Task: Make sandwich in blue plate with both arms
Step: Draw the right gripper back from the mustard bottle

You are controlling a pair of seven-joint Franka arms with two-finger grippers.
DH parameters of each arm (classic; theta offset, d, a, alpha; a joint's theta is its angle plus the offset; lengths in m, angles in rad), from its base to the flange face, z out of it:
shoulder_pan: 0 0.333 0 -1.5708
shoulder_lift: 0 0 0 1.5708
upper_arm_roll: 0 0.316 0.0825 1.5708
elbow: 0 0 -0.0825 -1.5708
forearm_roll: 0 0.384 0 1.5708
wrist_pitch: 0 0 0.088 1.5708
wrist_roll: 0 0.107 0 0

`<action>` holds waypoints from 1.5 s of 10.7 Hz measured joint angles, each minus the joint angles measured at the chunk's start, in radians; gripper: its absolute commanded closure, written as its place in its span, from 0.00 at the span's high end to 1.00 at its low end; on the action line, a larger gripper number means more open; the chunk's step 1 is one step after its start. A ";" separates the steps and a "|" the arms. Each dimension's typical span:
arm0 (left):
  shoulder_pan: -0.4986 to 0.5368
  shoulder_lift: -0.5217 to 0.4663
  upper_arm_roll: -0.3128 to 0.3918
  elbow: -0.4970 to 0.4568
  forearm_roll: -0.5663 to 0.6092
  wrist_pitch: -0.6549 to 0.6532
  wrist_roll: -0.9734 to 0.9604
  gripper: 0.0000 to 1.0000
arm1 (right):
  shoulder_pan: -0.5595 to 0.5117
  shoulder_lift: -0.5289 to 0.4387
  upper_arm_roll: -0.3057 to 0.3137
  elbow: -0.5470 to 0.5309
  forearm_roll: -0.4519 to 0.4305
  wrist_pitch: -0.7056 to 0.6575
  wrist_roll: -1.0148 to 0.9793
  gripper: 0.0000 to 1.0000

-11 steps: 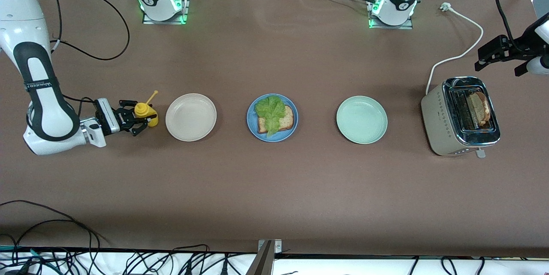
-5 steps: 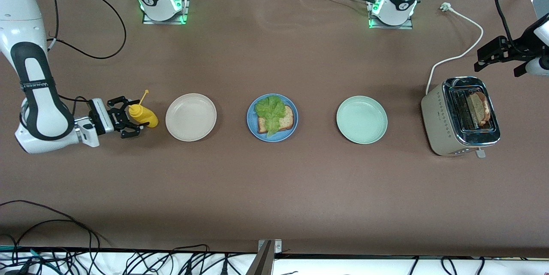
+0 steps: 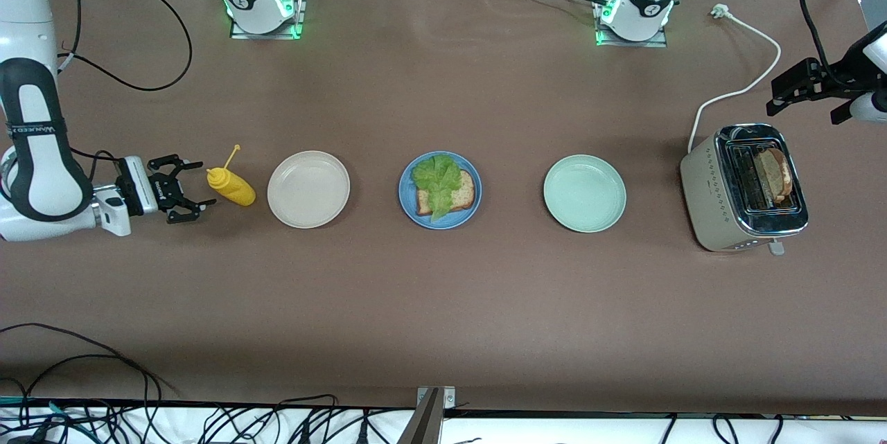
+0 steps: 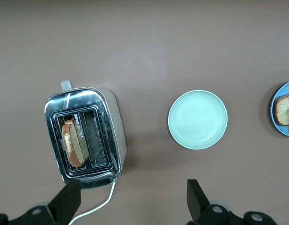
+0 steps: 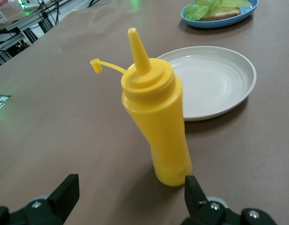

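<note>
we saw broad bare counter (image 3: 443, 319) nearest the front camera. farther up, a row ran across: the yellow squeeze bottle (image 3: 232, 186) upright by the beige plate (image 3: 308, 189), the blue plate (image 3: 440, 190) in the middle holding a bread slice (image 3: 463, 193) under lettuce (image 3: 436, 181), the pale green plate (image 3: 584, 193), then the toaster (image 3: 745, 188). the right pincer (image 3: 181, 186) stood open just beside the bottle, gripping nothing. the left pincer (image 3: 807, 94) hung open, waiting above the counter's edge by the toaster.

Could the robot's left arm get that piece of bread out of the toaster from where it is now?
Probably yes. The left end effector hangs open above the toaster, nothing lies between them, and the bread slice stands up out of its slot, uncovered.
</note>
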 measured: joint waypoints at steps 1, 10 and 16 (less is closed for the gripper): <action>0.000 0.000 0.000 -0.005 0.000 0.000 0.000 1.00 | 0.000 -0.005 -0.007 0.014 0.000 0.001 0.000 1.00; 0.000 0.000 0.026 -0.068 0.028 0.049 0.000 1.00 | 0.091 -0.268 -0.045 0.057 -0.231 0.023 0.585 1.00; 0.001 0.001 0.120 -0.182 0.029 0.165 0.040 0.99 | 0.200 -0.415 -0.047 0.013 -0.389 0.018 1.100 1.00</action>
